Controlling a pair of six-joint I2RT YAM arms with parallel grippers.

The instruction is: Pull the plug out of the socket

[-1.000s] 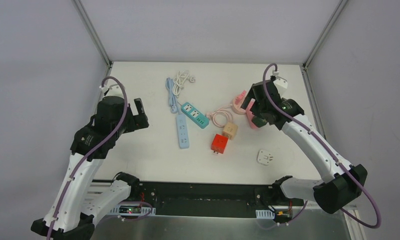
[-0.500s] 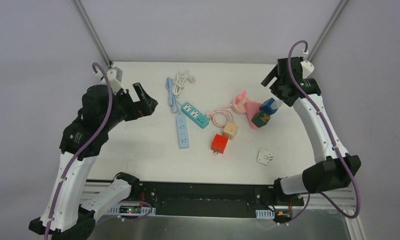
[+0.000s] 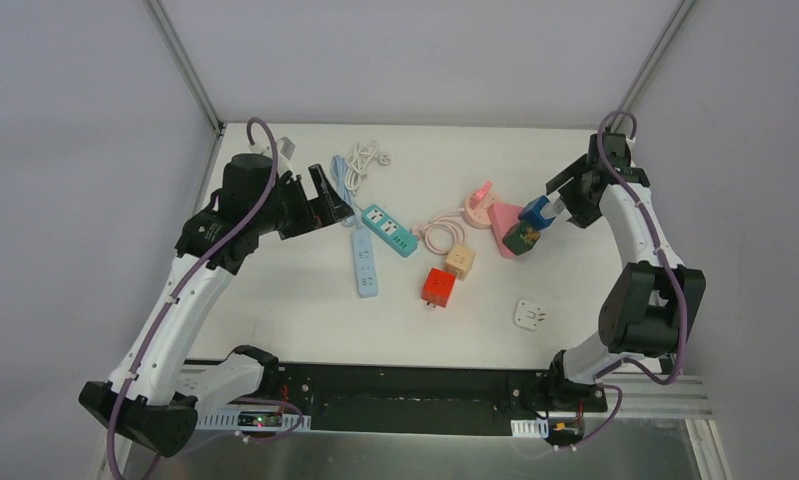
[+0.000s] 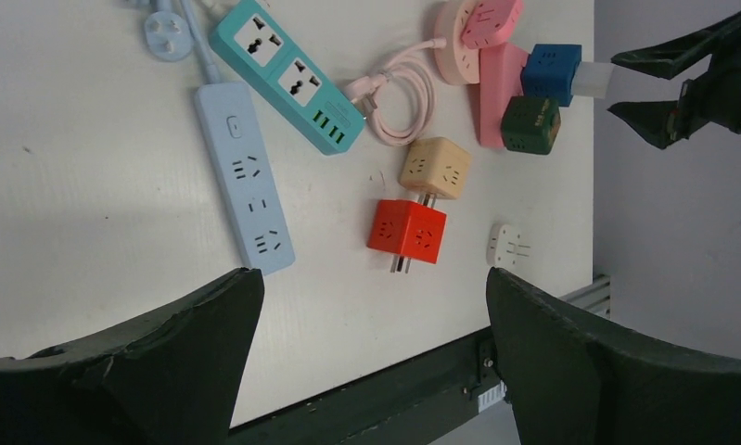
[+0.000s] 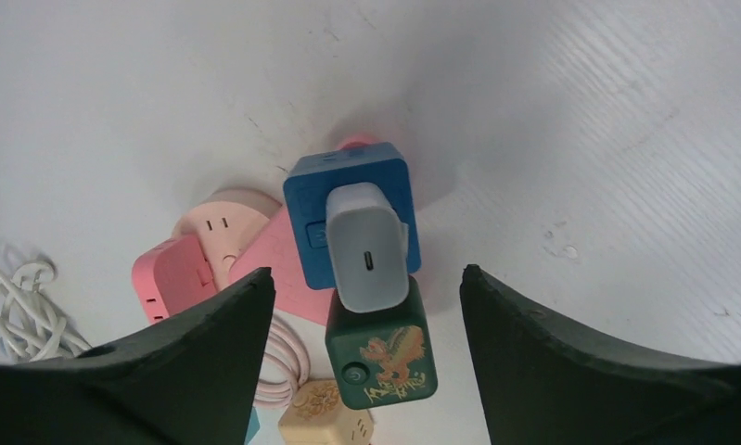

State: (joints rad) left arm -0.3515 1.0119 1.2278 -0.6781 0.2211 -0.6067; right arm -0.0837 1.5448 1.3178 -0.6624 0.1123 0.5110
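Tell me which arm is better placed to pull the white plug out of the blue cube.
Right. The right hand is open and lined up on the white plug in the blue cube. The left hand hovers far off, near the power strips.

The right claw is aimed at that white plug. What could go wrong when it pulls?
Nothing holds the blue cube down, so it may lift with the white plug. The right gripper is open, not yet on the plug; a grip off-centre could slip. The green cube beside it might get knocked.
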